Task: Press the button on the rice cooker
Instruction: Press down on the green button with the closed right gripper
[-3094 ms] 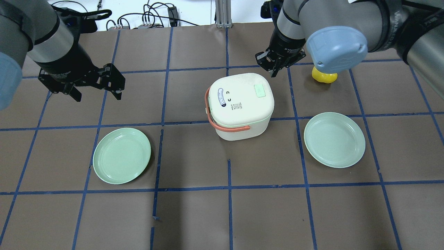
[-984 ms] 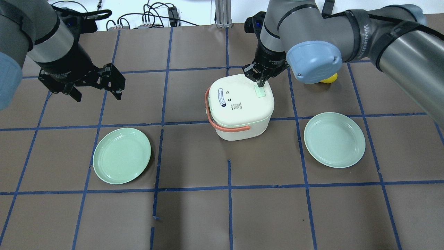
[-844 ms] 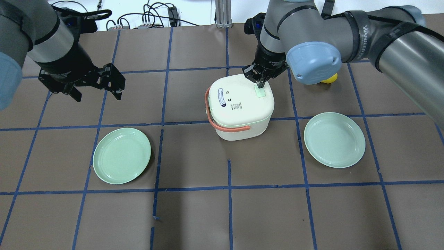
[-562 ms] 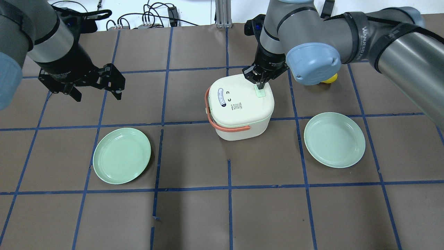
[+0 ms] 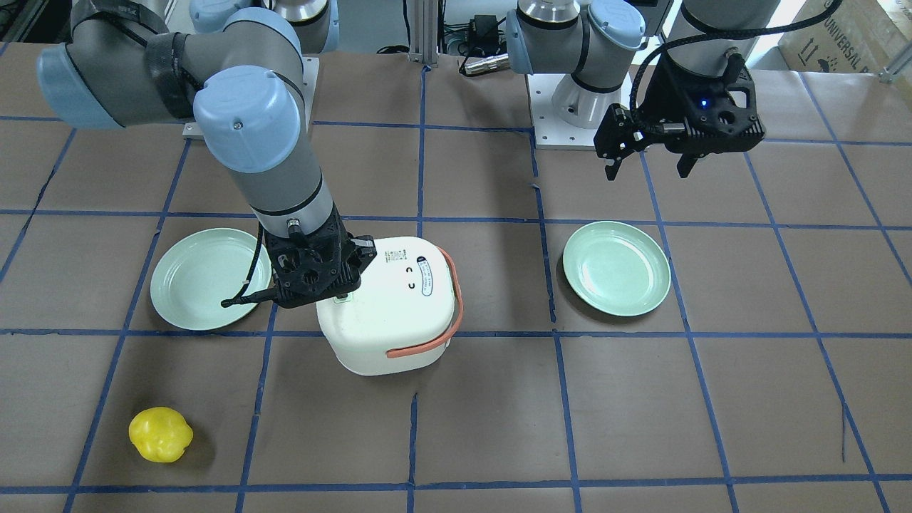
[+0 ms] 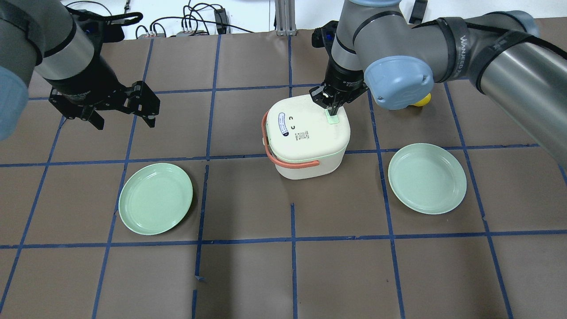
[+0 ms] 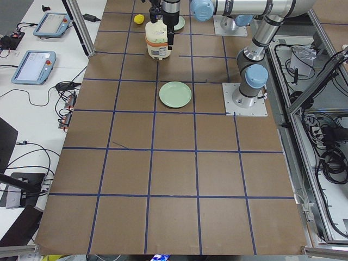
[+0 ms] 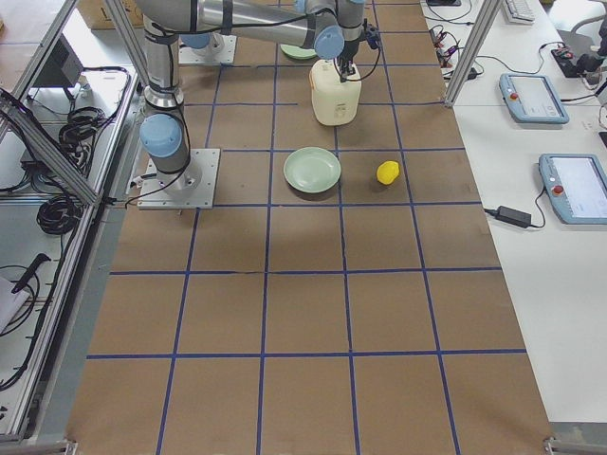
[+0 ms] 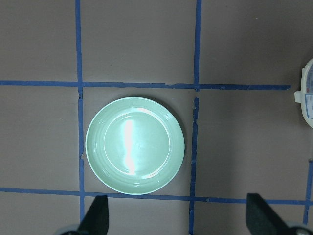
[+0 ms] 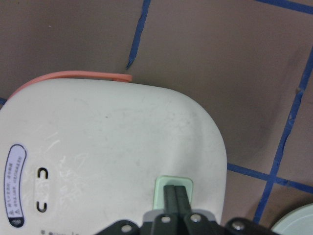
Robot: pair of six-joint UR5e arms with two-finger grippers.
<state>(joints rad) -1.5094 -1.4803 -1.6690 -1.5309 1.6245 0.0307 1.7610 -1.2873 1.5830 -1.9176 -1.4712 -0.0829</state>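
The white rice cooker (image 6: 305,137) with an orange handle stands mid-table, lid closed. Its pale green button (image 6: 333,118) is on the lid's far right corner. My right gripper (image 6: 331,110) is shut, pointing straight down, with its tips touching the button. The right wrist view shows the closed fingertips (image 10: 176,192) on the green button (image 10: 161,188). In the front view the right gripper (image 5: 336,293) stands over the cooker (image 5: 388,306). My left gripper (image 6: 123,118) is open and empty, hovering well left of the cooker.
A green plate (image 6: 155,198) lies front left, below the left gripper (image 9: 178,220). A second green plate (image 6: 427,178) lies right of the cooker. A yellow pepper (image 5: 160,434) sits beyond the right arm's elbow.
The right gripper moved from beside the cooker's far right corner to over the lid and came down onto the green button. The left arm has not moved.
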